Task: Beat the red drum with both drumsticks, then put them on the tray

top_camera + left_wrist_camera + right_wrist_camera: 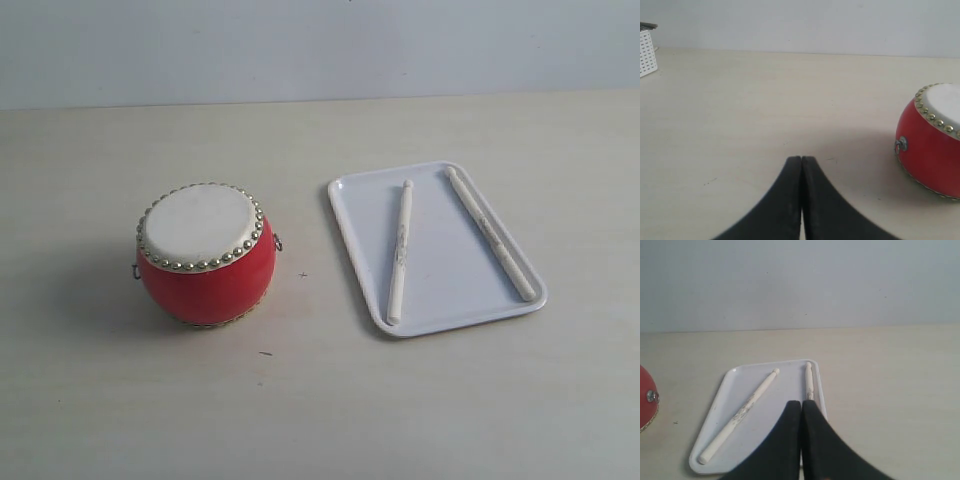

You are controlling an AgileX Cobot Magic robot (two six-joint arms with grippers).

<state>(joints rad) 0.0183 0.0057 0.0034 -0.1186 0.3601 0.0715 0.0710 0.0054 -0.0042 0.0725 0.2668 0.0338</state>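
Observation:
The red drum (205, 256) stands upright on the table at the left, cream skin facing up. Both off-white drumsticks lie loose in the white tray (366, 245) at the right: one drumstick (399, 250) near the tray's middle, the other drumstick (490, 233) along its right side. No arm shows in the exterior view. My left gripper (801, 159) is shut and empty, with the drum (932, 142) off to one side. My right gripper (801, 403) is shut and empty back in front of the tray (735, 392), partly hiding one drumstick (809, 381); the other drumstick (741, 412) lies free.
The light wooden table runs back to a pale wall. A white perforated object (647, 50) sits at the table's far corner in the left wrist view. Small dark marks dot the tabletop between drum and tray.

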